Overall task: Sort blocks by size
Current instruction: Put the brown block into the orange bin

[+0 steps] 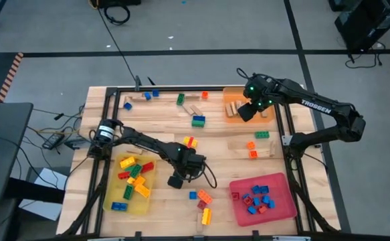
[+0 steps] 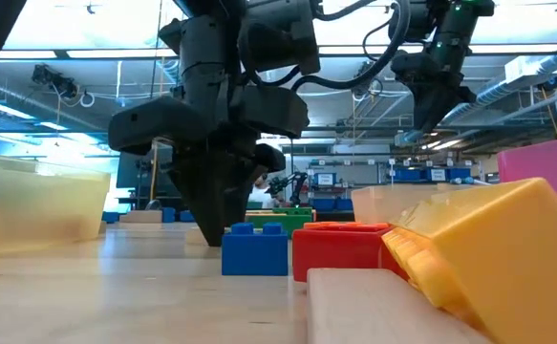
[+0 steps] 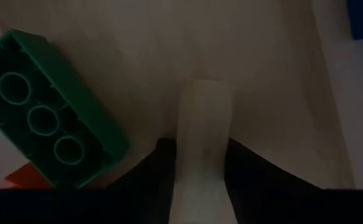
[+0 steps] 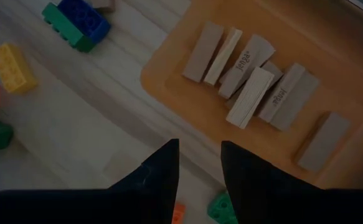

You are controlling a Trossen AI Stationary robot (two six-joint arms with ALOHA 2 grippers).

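Note:
My left gripper (image 1: 176, 180) stands low over the table, just right of the yellow tray (image 1: 114, 202), and is shut on a tan wooden block (image 3: 203, 130). An upturned green brick (image 3: 44, 112) lies close beside it. In the low view the left gripper (image 2: 216, 225) reaches down to the tabletop behind a blue brick (image 2: 254, 247). My right gripper (image 1: 247, 111) hovers open over the near rim of the orange tray (image 4: 169, 81), which holds several wooden blocks (image 4: 249, 93). Nothing is between its fingers (image 4: 162, 171). My left gripper pinches the tan wooden block between its two fingers, one on each long side (image 3: 187, 162). The fingers come from above, pointing steeply down. The block runs out ahead of them, and its far end (image 3: 206, 93) lies against the tabletop.
Loose bricks lie scattered on the table: a green-and-blue pair (image 1: 199, 121), orange and green ones (image 1: 256, 144), and yellow, orange and blue ones (image 1: 203, 204). The yellow tray holds several larger bricks (image 1: 133, 175). The red tray (image 1: 285, 207) holds small blue and red bricks (image 1: 258, 197). A black frame (image 1: 181, 89) edges the table.

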